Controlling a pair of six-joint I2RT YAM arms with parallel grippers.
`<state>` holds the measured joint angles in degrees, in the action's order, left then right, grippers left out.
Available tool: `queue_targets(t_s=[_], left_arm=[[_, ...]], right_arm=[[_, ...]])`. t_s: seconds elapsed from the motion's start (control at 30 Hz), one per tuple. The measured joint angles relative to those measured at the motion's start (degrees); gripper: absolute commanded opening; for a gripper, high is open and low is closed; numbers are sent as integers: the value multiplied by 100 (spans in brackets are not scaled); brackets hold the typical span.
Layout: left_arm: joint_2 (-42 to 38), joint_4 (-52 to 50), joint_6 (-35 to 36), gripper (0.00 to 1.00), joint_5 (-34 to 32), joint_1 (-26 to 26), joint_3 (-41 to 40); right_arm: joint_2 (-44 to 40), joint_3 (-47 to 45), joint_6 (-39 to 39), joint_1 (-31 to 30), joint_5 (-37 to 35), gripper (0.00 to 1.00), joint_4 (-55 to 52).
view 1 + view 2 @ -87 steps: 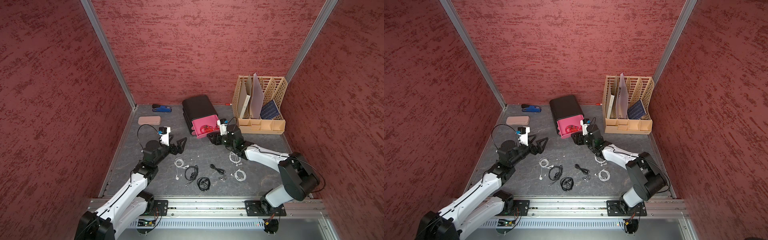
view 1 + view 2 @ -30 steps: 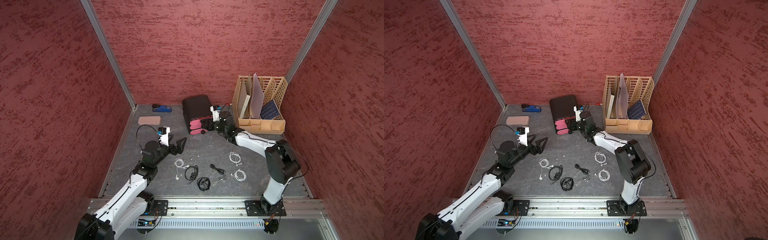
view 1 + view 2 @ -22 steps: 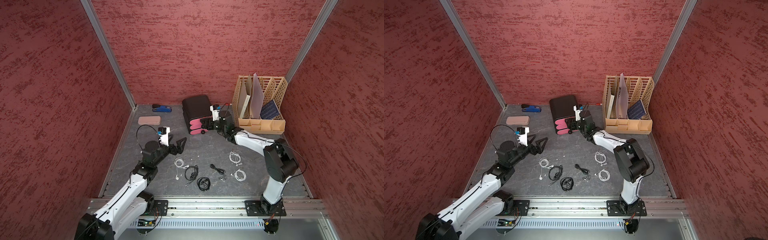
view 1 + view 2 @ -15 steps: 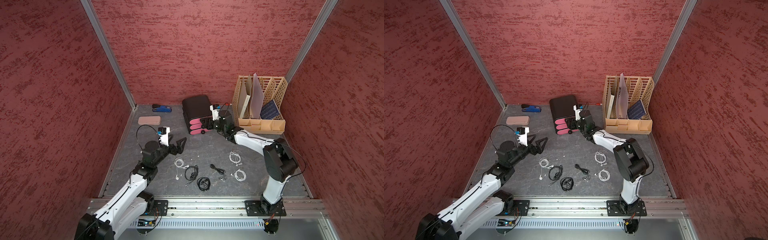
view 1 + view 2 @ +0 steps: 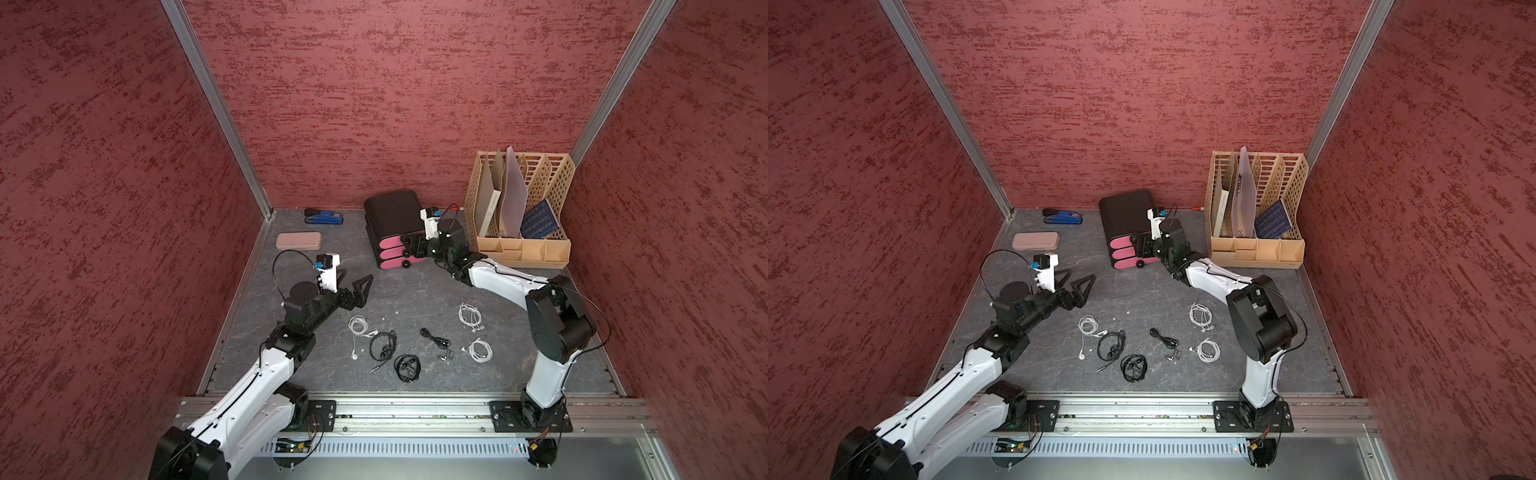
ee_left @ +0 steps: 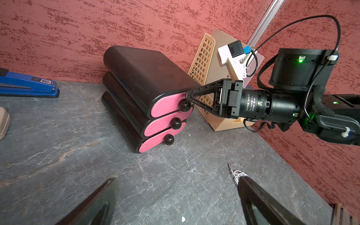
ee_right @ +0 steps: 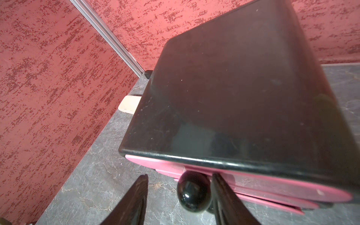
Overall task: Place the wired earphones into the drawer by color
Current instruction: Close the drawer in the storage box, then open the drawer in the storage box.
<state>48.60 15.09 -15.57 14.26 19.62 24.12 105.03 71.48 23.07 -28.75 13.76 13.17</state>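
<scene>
1. Red mottled walls (image 5: 374,83) enclose three sides.
2. Silver posts (image 5: 216,108) stand at both back corners.
3. Grey marbled counter (image 5: 415,291); metal rail (image 5: 415,409) along its front edge.

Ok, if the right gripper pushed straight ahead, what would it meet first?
The top drawer's knob sits between the right gripper's open jaws; going on, it likely hits that drawer's pink front.

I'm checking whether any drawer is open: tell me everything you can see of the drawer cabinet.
The drawer cabinet is a glossy black, rounded-corner box, plastic by its look, standing upright on the grey table near the back wall. Its three stacked pink drawers, each with a round black knob, are all pushed in. The right end effector straddles the top knob, jaws apart.
</scene>
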Motion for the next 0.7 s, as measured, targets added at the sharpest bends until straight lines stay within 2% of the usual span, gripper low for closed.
queue_targets(t_s=[0.33, 0.7], left_arm=[[-13, 2, 0, 100, -2, 0, -39], [-31, 42, 0, 100, -28, 0, -50]], right_arm=[[-509, -680, 7, 4, -39, 59, -7], [-297, -1008, 308, 4, -50, 58, 201]])
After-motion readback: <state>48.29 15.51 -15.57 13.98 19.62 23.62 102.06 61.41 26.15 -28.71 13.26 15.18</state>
